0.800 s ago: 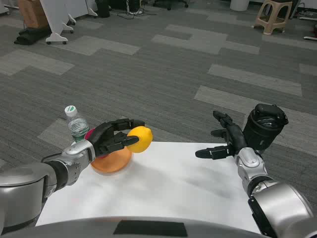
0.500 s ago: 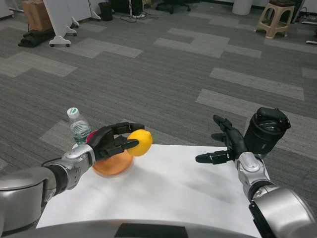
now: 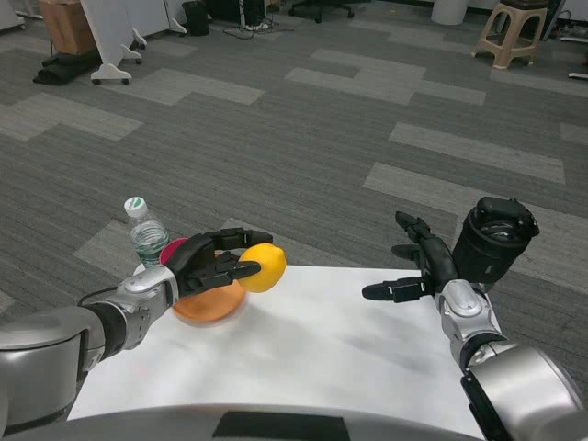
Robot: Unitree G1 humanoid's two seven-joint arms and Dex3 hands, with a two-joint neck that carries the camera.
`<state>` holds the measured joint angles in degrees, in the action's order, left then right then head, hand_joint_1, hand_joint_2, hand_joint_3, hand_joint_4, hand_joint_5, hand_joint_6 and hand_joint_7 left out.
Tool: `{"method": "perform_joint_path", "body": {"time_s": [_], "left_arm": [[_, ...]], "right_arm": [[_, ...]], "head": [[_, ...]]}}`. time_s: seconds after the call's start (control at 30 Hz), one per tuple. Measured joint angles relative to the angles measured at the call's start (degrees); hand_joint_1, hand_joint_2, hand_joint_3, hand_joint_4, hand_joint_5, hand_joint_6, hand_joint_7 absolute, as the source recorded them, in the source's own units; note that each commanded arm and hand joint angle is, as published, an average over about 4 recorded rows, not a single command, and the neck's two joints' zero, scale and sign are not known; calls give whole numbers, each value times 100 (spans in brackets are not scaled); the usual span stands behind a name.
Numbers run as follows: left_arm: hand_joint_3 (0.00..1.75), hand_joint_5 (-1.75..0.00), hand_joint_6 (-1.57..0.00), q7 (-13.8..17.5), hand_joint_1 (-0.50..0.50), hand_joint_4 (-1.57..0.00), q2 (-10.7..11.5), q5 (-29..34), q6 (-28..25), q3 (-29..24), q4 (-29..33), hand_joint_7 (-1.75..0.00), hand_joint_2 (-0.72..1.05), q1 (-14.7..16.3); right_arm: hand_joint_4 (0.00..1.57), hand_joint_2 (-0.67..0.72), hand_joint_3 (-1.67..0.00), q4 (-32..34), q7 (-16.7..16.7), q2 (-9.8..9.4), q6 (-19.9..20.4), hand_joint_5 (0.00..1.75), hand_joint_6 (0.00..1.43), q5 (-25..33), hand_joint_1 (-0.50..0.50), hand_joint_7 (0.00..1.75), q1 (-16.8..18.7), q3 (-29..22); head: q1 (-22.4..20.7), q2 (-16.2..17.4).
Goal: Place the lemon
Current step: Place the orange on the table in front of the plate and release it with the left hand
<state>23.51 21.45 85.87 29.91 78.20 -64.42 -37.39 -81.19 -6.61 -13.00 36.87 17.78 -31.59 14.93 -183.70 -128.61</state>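
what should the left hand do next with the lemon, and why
Probably lower it to the table and release. The left hand holds the lemon raised at the far left edge of the white table, just right of the orange bowl. Whether the bowl or the bare table is the target is not clear. The right hand waits open at the far right, holding nothing.

The left robot hand [image 3: 207, 265] covers the left part of the lemon [image 3: 260, 267] and the far part of the orange bowl [image 3: 209, 303], so the bowl's inside cannot be fully seen. A pink thing [image 3: 172, 250] behind the hand is mostly hidden, and the water bottle [image 3: 144, 233] loses its base behind the forearm. The worktop [image 3: 322, 358] is cut off at the bottom edge.
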Motion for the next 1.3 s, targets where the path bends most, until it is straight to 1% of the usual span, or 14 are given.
{"method": "perform_joint_path", "body": {"time_s": [0.17, 0.27, 0.3, 0.4, 0.47, 0.57, 0.7, 0.8, 0.9, 0.97, 1.1, 1.23, 1.3], "left_arm": [[9, -175, -95, -25, 50, -150, 10, -201, 10, 306, -3, -42, 96, -31], [9, -175, -98, -83, 50, -150, 17, -522, 11, 429, -19, -42, 94, -86], [9, -175, -98, -107, 50, -150, 18, -632, 11, 445, -28, -42, 94, -107], [9, -175, -101, -191, 50, -150, 18, -943, 11, 488, -59, -42, 96, -183], [9, -175, -102, -271, 50, -151, 19, -1134, 11, 559, -79, -42, 96, -264], [9, -175, -105, -423, 50, -153, 20, -1541, 4, 685, -89, -42, 96, -373], [7, -175, -115, -667, 50, -154, 16, -2167, -11, 728, -88, -44, 96, -473], [4, -175, -120, -888, 50, -157, 6, -2581, -40, 731, -88, -49, 96, -546], [9, -175, -120, -1116, 50, -157, -8, -2961, -101, 735, -86, -49, 96, -599], [9, -175, -120, -1206, 50, -157, -13, -3105, -132, 736, -85, -49, 96, -613], [9, -175, -121, -1409, 50, -157, -18, -3519, -157, 737, -63, -49, 96, -636], [9, -175, -123, -1470, 50, -157, -25, -3784, -193, 741, -16, -49, 96, -639], [9, -175, -124, -1478, 50, -157, -28, -3807, -223, 745, 6, -49, 96, -639]], "right_arm": [[16, -16, -32, -13, 0, 1, 0, 107, 3, 0, 29, 21, 1, 8], [17, -16, -32, -23, 0, 2, 0, 107, 3, 0, 29, 17, 1, 22], [17, -16, -32, -30, 0, 2, 0, 109, 3, 0, 29, 17, 1, 27], [17, -16, -32, -65, 0, 5, 0, 109, 3, 0, 29, 19, 2, 39], [16, -16, -32, -90, 0, 12, 0, 107, 3, 0, 29, 16, 2, 47], [15, -16, -32, -115, 0, 22, 0, 107, 3, 0, 29, 19, 2, 53], [14, -16, -32, -128, -1, 34, 0, 116, 3, 0, 29, 17, 2, 61], [14, -16, -32, -135, 0, 39, 0, 112, 3, 0, 29, 21, 2, 63], [14, -16, -32, -146, -1, 51, 0, 114, 3, 0, 29, 19, 2, 63], [12, -16, -32, -158, -1, 75, 0, 116, 3, 0, 29, 19, 2, 62], [11, -16, -32, -180, -11, 175, 0, 116, 3, -1, 29, 16, 2, 52], [11, -16, -32, -206, -17, 228, 0, 116, 3, -1, 29, 14, 2, 64], [11, -16, -32, -216, -17, 235, 0, 116, 3, -1, 29, 17, 2, 73]], "head": [[-12, 60], [-18, 93], [-22, 104], [-40, 133], [-53, 149], [-76, 186], [-89, 209], [-95, 214], [-69, 202], [-71, 207], [-137, 244], [-147, 273], [-144, 282]]}}
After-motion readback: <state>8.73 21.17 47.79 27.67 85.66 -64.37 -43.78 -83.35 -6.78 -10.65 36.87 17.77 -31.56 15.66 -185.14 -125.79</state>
